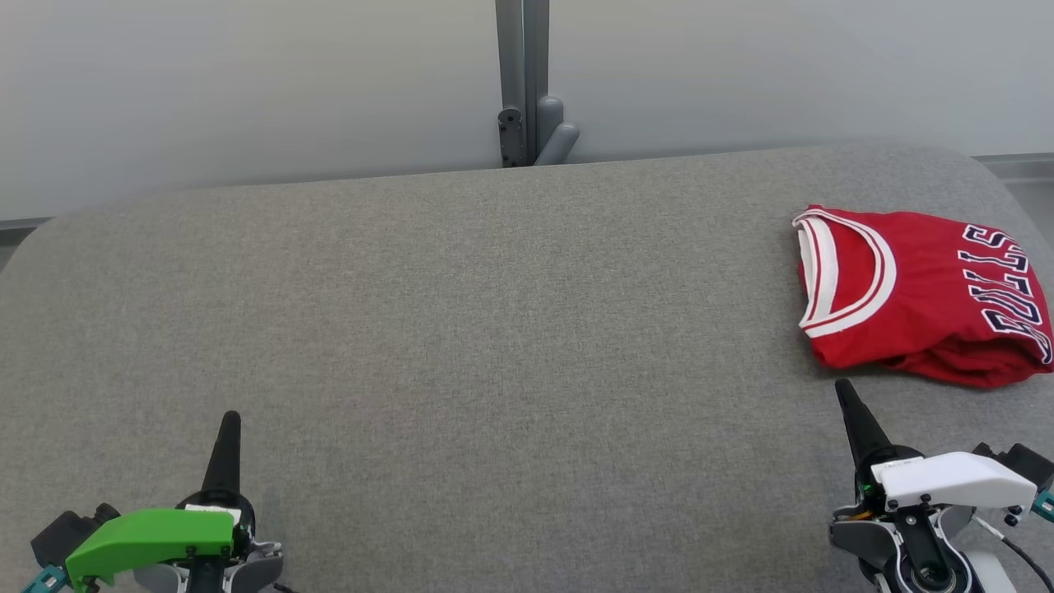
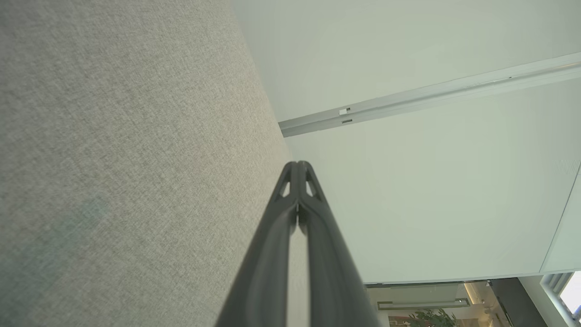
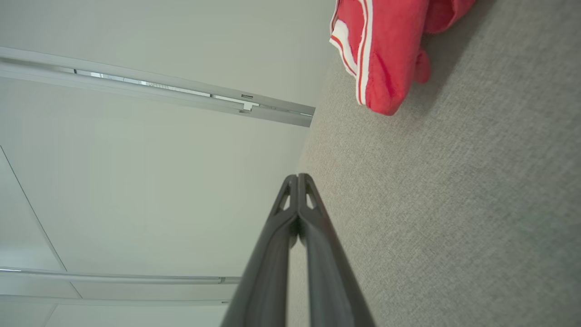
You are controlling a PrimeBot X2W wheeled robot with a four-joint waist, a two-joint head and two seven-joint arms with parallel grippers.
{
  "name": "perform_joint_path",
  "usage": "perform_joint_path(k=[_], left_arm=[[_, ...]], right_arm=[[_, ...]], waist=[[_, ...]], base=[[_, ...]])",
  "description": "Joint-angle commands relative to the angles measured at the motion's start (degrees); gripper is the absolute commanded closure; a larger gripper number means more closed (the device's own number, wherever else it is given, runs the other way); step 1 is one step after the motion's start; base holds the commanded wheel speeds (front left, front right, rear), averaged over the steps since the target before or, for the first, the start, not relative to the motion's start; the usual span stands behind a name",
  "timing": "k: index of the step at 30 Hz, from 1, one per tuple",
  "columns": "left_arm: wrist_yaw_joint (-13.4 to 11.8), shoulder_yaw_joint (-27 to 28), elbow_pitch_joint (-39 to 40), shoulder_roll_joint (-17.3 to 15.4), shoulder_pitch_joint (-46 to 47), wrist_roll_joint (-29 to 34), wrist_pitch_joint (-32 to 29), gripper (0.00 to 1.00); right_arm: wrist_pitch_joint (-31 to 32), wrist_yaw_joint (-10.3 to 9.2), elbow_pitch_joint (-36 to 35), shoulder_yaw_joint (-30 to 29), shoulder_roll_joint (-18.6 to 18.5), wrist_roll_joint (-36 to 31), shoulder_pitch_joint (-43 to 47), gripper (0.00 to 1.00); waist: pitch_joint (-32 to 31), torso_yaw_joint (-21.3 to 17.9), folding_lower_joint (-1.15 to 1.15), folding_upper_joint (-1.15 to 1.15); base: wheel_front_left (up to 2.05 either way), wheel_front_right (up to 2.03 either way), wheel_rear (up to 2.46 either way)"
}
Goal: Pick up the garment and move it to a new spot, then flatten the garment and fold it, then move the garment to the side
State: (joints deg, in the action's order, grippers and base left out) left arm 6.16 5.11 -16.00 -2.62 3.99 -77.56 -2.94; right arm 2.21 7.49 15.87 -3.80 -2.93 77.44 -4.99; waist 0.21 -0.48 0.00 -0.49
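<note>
While garment (image 1: pixel 914 296) is seen folded at far right edge of table (image 1: pixel 494 329), left gripper (image 1: pixel 231 416) and right gripper (image 1: pixel 841 385) are closed, empty. Fold could be undone if brushed by nearby right gripper.

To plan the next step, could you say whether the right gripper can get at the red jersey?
Probably yes: the right gripper, shut, sits just short of the red jersey, with only bare grey surface between.

Folded red jersey (image 1: pixel 922 305) lies on grey surface (image 1: pixel 494 329).
</note>
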Motion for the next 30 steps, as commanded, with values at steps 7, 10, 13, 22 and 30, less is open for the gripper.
perform_joint_path(k=[7, 10, 13, 22, 30], left_arm=[[0.66, 0.50, 0.75, -0.35, 1.57, -4.09, -1.03, 1.00], [0.80, 0.68, 0.88, -0.36, 1.72, -5.23, -1.32, 1.00], [0.91, 0.85, 1.00, -0.37, 1.82, -6.66, -1.70, 1.00], [1.15, 1.28, 1.39, -0.39, 2.26, -10.44, -2.66, 1.00], [1.46, 1.56, 1.76, -0.41, 2.79, -13.49, -3.59, 1.00]], right_arm=[[1.11, 0.01, -0.89, -0.72, -0.36, 4.07, -1.06, 1.00], [1.50, 0.02, -1.03, -0.92, -0.36, 5.52, -1.15, 1.00], [1.82, 0.02, -1.16, -1.13, -0.36, 6.77, -1.19, 1.00], [2.78, 0.01, -1.48, -1.73, -0.35, 10.55, -1.40, 1.00], [3.69, 0.01, -1.76, -2.19, -0.35, 13.74, -1.44, 1.00]], waist=[[-0.01, 0.10, 0.00, 0.38], [-0.01, 0.14, 0.00, 0.39], [-0.01, 0.18, 0.00, 0.40], [-0.02, 0.30, 0.00, 0.44], [-0.03, 0.41, 0.00, 0.47]], base=[[0.00, 0.00, 0.00], [0.00, 0.00, 0.00], [0.00, 0.00, 0.00], [0.00, 0.00, 0.00], [0.00, 0.00, 0.00]])
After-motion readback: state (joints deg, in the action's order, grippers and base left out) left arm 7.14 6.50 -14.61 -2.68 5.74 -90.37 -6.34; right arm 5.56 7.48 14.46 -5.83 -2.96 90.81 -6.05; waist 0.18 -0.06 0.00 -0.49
